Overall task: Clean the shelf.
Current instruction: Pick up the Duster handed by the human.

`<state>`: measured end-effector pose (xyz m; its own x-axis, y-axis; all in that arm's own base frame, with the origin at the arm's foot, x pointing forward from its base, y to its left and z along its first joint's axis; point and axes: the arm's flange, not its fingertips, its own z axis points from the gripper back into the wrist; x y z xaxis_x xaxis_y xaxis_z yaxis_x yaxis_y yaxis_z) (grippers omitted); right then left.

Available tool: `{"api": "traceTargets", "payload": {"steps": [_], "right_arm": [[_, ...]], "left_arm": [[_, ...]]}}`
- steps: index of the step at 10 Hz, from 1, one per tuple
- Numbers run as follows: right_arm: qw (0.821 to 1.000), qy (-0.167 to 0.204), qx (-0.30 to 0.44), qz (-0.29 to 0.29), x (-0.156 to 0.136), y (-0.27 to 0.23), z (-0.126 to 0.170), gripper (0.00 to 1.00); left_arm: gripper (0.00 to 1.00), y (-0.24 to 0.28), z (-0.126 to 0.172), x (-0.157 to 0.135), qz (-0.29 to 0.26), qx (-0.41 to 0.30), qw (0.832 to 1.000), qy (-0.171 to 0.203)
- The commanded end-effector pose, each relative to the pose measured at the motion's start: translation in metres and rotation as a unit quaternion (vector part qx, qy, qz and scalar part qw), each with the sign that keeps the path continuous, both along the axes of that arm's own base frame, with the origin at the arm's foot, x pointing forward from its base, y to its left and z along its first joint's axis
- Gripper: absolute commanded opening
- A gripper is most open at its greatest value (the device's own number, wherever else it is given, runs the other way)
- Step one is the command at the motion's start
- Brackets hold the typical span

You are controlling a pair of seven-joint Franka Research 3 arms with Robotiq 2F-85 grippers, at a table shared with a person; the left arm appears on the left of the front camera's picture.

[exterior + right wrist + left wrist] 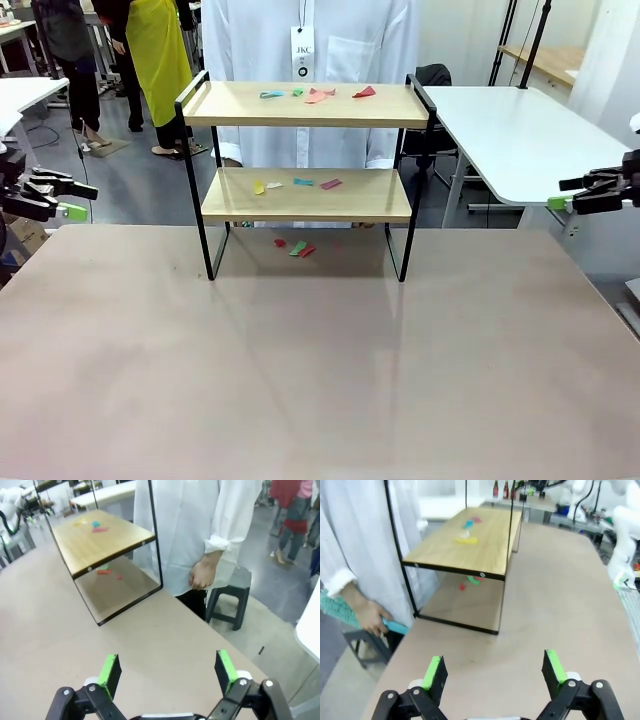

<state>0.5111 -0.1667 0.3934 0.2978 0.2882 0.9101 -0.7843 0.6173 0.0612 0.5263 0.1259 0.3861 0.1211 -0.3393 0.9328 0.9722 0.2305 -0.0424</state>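
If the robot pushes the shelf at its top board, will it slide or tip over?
The shelf looks tall on thin black legs, so a high push may tip it rather than slide it. Its open frame and thin boards suggest it is light. Loose scraps would likely scatter.

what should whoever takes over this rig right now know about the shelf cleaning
Left gripper: open, empty, by the table's left side.
Right gripper: open, empty, by its right side.
Shelf: far middle of the table; coloured scraps on its top board, more on the lower board and on the table beneath.
Person behind the shelf; one hand holds a teal tool.
Done: nothing yet. Left: clear all the scraps.
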Motion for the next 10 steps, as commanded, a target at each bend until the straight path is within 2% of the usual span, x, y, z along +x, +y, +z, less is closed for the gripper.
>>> {"api": "traceTargets", "payload": {"steps": [1, 5, 10], "right_arm": [[0.999, -0.040, 0.020, 0.017, 0.023, -0.017, -0.004, 1.00], [0.997, -0.048, 0.050, 0.024, 0.031, -0.042, -0.012, 1.00], [0.996, -0.054, 0.064, 0.032, 0.032, -0.045, -0.011, 1.00]], "left_arm": [[1.00, 0.020, -0.015, 0.029, -0.011, -0.062, 0.997, -0.040], [1.00, 0.039, -0.032, 0.047, -0.021, -0.108, 0.992, -0.056], [1.00, 0.052, -0.022, 0.048, -0.015, -0.139, 0.987, -0.080]]}}
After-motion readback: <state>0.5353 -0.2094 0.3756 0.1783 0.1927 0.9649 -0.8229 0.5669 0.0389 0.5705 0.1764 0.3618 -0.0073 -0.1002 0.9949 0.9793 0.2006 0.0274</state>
